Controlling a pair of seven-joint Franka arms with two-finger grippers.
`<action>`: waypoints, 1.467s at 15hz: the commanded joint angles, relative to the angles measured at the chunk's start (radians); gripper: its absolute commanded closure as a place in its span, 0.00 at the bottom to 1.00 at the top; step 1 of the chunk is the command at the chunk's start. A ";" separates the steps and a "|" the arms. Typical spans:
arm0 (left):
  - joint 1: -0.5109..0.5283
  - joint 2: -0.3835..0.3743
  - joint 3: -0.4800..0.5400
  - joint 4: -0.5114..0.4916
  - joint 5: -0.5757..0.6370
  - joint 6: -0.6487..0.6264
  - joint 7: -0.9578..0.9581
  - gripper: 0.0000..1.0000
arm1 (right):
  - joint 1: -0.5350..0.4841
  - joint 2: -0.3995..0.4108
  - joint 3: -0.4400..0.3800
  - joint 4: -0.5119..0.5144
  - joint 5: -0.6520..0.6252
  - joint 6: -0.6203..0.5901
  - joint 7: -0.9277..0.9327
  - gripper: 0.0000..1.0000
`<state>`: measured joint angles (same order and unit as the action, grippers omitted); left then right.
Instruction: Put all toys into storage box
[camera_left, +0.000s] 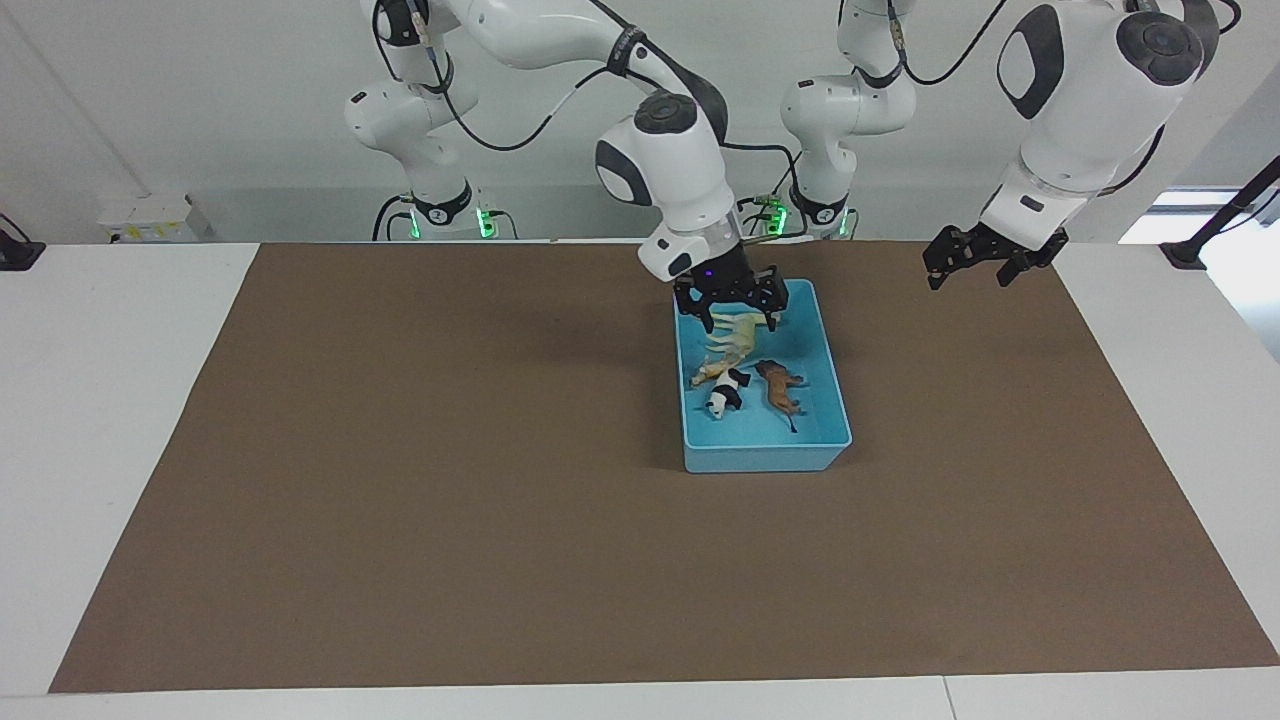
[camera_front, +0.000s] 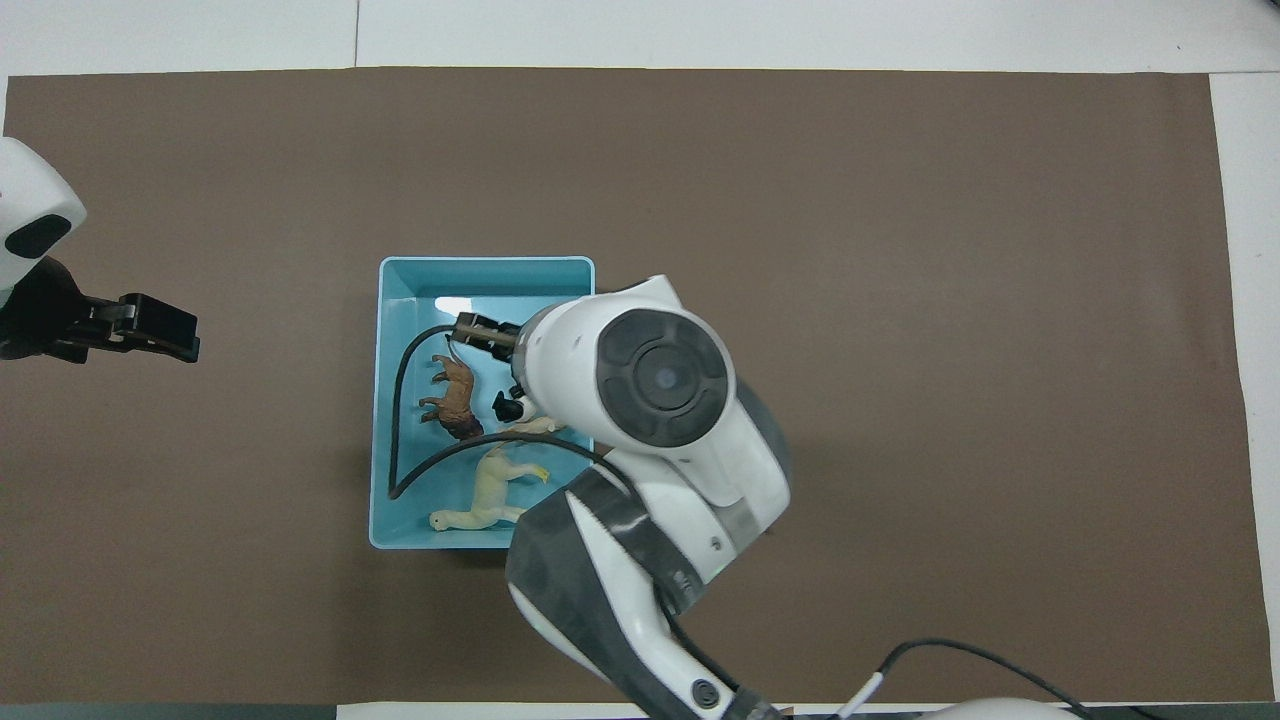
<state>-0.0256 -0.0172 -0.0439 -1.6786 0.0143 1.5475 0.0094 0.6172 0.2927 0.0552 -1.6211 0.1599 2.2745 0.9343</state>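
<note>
The light blue storage box (camera_left: 765, 455) stands on the mat near the robots and also shows in the overhead view (camera_front: 485, 266). All the toys lie in it: the cream camel (camera_left: 735, 338) (camera_front: 488, 497) nearest the robots, the tan tiger (camera_left: 708, 373), the panda (camera_left: 725, 396) and the brown animal (camera_left: 780, 388) (camera_front: 455, 402). My right gripper (camera_left: 738, 322) hangs open high above the box, holding nothing. In the overhead view the arm's own wrist hides part of it. My left gripper (camera_left: 968, 280) waits open and empty over the mat toward the left arm's end.
A brown mat (camera_left: 400, 450) covers most of the white table (camera_left: 100, 400). The right arm's black cable (camera_front: 398, 410) loops over the box in the overhead view. Black clamps (camera_left: 1190, 255) sit at the table's corners near the robots.
</note>
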 joint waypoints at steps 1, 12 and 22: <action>-0.025 0.006 0.036 0.026 -0.014 -0.041 0.037 0.00 | -0.176 -0.089 0.009 -0.017 -0.013 -0.119 -0.267 0.00; -0.014 -0.020 -0.002 0.028 -0.007 -0.047 0.032 0.00 | -0.614 -0.222 -0.001 -0.026 -0.186 -0.505 -0.959 0.00; -0.011 -0.026 0.001 0.027 -0.007 -0.050 0.029 0.00 | -0.639 -0.345 -0.043 -0.023 -0.178 -0.785 -0.965 0.00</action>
<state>-0.0353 -0.0252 -0.0492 -1.6479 0.0130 1.5144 0.0295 -0.0074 -0.0421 0.0061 -1.6254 -0.0124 1.4927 -0.0110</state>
